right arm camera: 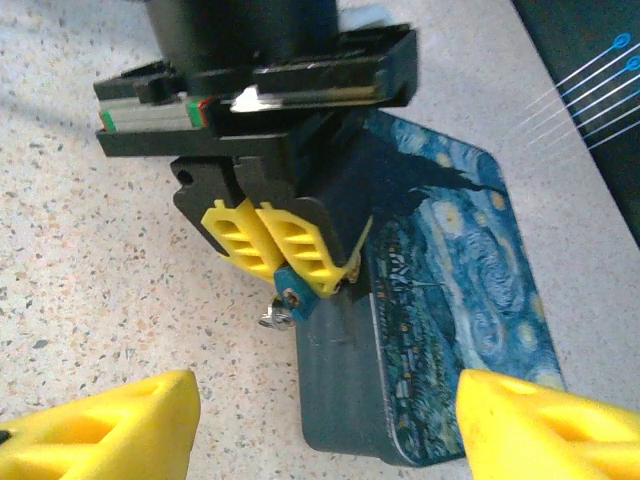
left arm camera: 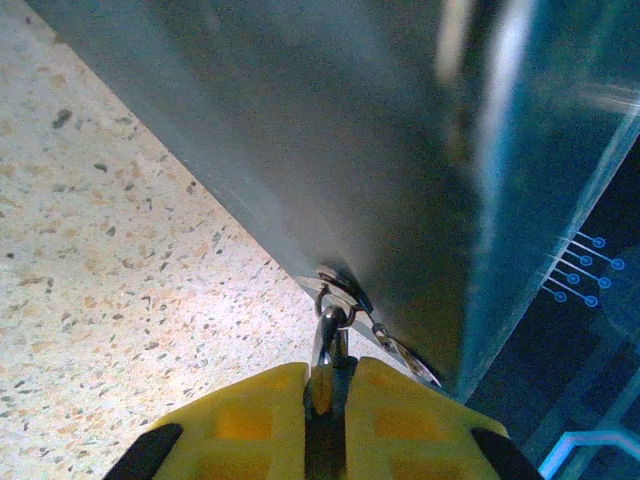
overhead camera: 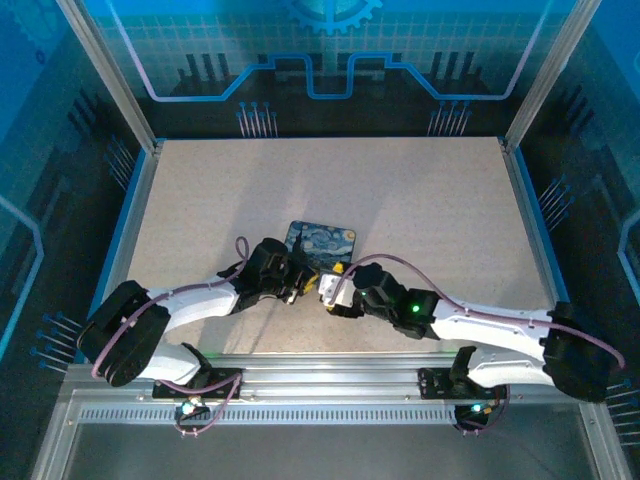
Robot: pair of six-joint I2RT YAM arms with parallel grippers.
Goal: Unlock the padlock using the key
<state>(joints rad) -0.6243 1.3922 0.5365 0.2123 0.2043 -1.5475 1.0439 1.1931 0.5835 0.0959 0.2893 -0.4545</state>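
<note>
**A:** Where does the overhead camera sit?

**B:** High above and behind the arm bases. It looks down and forward over the whole counter (overhead camera: 400, 190), far enough back to take in both arms.

**A:** And the left wrist one?

**B:** It looks out along its own left claw (left arm camera: 325, 385), very close to the grey side of the tin box (left arm camera: 330, 150). Speckled counter lies to its left.

**A:** The right wrist?

**B:** That one sits further back and looks past the right claw (right arm camera: 330, 410) at the same box and the left claw. The overhead view shares both.
</note>
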